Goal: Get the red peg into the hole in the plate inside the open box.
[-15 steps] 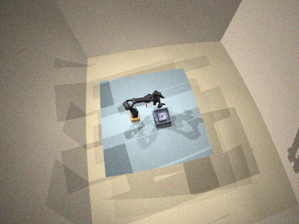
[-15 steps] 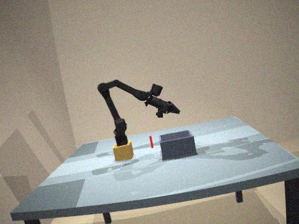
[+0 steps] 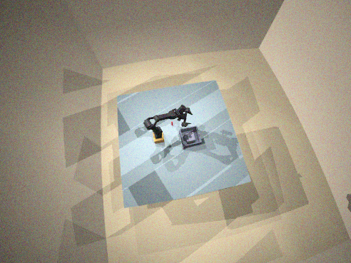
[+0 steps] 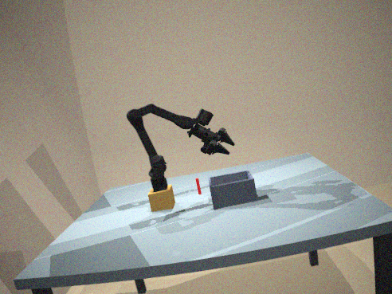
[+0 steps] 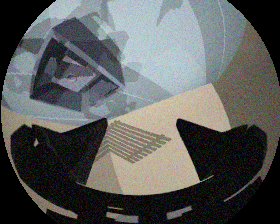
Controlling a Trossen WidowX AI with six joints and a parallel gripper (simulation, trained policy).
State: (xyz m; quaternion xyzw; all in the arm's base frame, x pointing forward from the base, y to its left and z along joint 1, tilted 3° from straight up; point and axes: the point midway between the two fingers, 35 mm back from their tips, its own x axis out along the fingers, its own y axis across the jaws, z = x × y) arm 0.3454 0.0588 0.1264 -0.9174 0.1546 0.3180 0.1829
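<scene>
The red peg (image 3: 172,123) (image 4: 198,186) stands upright on the table between the arm's base and the box; it is not seen in the wrist view. The open dark grey box (image 3: 184,142) (image 4: 233,193) (image 5: 97,46) stands on the table to the right of the peg in the top and exterior views. The lighter plate (image 5: 67,84) shows at its bottom, with a small hole (image 5: 73,78) in it. My gripper (image 3: 190,119) (image 4: 232,149) (image 5: 142,122) is wide open and empty. It hangs high above the table, well above the peg and the box, with its fingers slanting down and outward.
The arm's orange base block (image 3: 158,138) (image 4: 162,199) stands left of the peg and the box. The pale blue table (image 3: 192,174) (image 4: 199,239) carries shadows of the arm. The wrist view shows the table's edge and the floor beyond it between the fingers.
</scene>
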